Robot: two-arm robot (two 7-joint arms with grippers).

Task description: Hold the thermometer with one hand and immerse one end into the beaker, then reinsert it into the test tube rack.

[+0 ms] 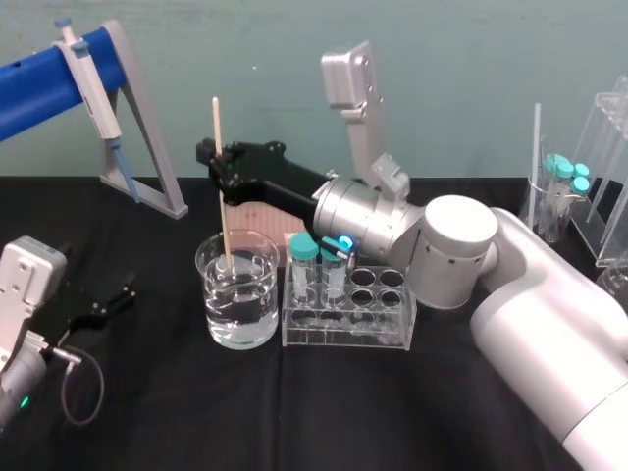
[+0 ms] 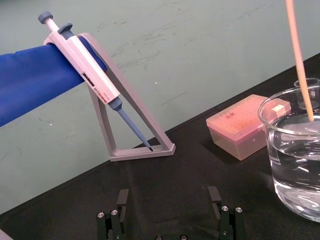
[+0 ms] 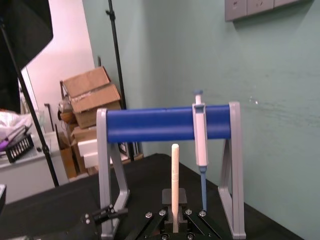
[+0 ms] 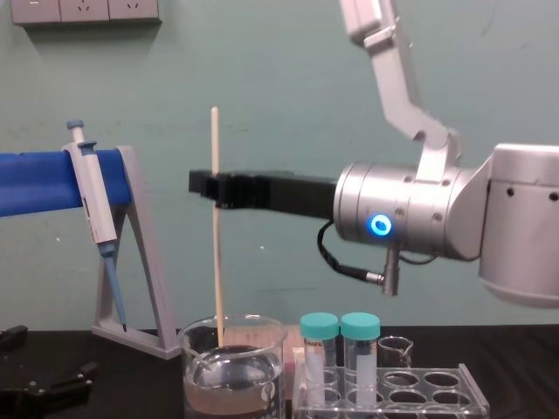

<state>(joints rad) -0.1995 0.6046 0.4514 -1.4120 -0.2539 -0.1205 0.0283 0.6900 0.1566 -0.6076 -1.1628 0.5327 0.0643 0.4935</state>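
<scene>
Chest view has the right pincer (image 4: 206, 186) closed on the thermometer (image 4: 216, 262). It grips the rod in its upper third and holds it upright, with the lower end down inside the beaker (image 4: 231, 384) at about the liquid line. I judge the dipping step to be in hand; how far under the tip sits I cannot tell.

The next move calls for lowering the rod deeper into the beaker, and after that a straight lift until the tip clears the glass rim. Then comes a short carry toward the robot's right to the test tube rack (image 1: 343, 339), which stands just beside the beaker. There the rod must be lined up over a free hole, away from the two capped tubes (image 1: 306, 260) at the rack's near-beaker end, and lowered without tilting.

The right arm comes in from the right with its forearm roughly level, passing above the rack, and its pincer points to the robot's left. The left pincer (image 2: 170, 200) sits low over the black surface (image 1: 147, 412), well left of the beaker, fingers apart and empty.
</scene>
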